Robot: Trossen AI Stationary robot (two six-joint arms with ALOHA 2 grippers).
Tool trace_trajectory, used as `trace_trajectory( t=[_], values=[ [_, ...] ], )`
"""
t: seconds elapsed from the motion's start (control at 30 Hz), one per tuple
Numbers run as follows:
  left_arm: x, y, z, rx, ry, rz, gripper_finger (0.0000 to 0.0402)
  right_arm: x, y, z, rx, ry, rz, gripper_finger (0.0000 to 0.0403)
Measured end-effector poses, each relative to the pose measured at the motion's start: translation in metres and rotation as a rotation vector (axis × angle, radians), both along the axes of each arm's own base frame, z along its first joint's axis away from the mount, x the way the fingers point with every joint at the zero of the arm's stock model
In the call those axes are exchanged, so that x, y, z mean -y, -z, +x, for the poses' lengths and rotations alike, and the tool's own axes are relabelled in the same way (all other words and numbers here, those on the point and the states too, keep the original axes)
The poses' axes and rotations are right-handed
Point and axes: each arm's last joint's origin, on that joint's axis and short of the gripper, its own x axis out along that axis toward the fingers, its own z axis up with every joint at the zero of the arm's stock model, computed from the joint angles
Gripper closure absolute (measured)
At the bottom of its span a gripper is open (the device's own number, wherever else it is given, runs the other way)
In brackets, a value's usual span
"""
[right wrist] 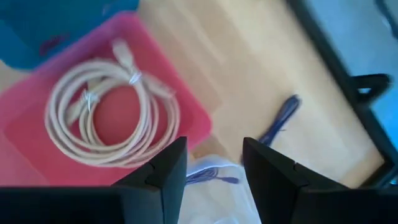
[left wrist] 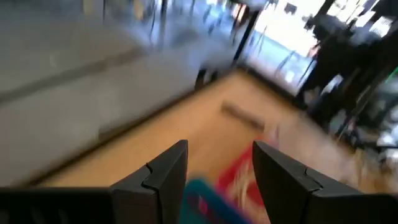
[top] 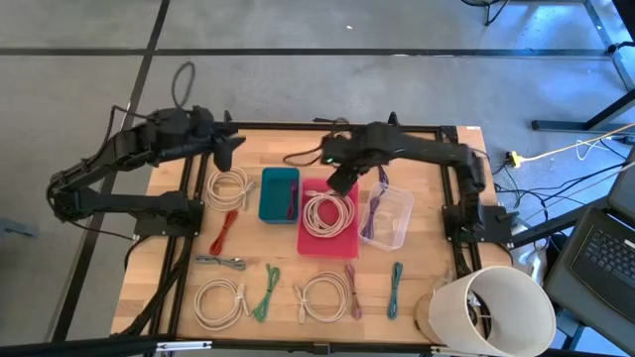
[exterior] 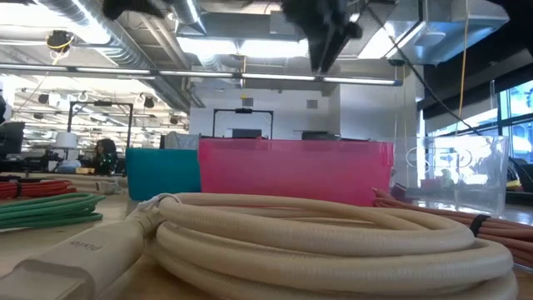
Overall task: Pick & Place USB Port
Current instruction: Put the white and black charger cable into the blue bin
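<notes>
A coiled white USB cable [top: 327, 213] [right wrist: 112, 112] lies flat on the floor of the pink bin [top: 342, 243] at the table's middle. My right gripper [top: 342, 180] [right wrist: 213, 168] hangs open above the pink bin's far edge, pointing steeply down, with nothing between its fingers. In the low view it shows high above the pink bin [exterior: 291, 171]. My left gripper [top: 226, 149] [left wrist: 217, 174] is open and empty, raised over the table's far left part, and touches nothing. A teal bin [top: 279, 193] stands left of the pink one, and a clear bin [top: 389, 216] with purple cables stands right of it.
Loose cables lie around the bins: a white coil [top: 228, 186], a red one [top: 223, 230], and along the near edge two white coils [top: 220, 300] [top: 322, 296], green [top: 266, 293], purple [top: 352, 290] and teal [top: 395, 288] ones. A white bucket [top: 486, 307] stands at the near right corner.
</notes>
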Motion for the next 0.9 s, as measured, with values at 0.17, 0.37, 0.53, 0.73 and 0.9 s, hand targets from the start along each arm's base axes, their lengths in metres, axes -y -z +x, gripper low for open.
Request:
trace_trajectory(
  t=[0.17,0.37,0.53,0.73,0.9],
  values=[
    [0.005,0.020,-0.010,-0.157,-0.059,-0.201,0.0229,0.002,-0.038,-0.036,0.116,0.059,-0.075,0.0246],
    [0.015,0.036,-0.009,-0.228,0.012,-0.357,0.0229,0.003,-0.071,-0.070,0.215,0.095,-0.189,0.0246],
    [0.036,0.070,0.007,-0.394,0.293,-0.486,0.0229,0.003,-0.084,-0.086,0.245,0.095,-0.250,0.0246],
    [0.066,0.120,0.027,-0.691,0.551,-0.478,0.0229,0.002,-0.085,-0.087,0.232,0.063,-0.261,0.0246],
    [0.088,0.156,0.035,-0.893,0.673,-0.430,0.0229,0.003,-0.085,-0.087,0.226,0.053,-0.268,0.0246]
  ],
)
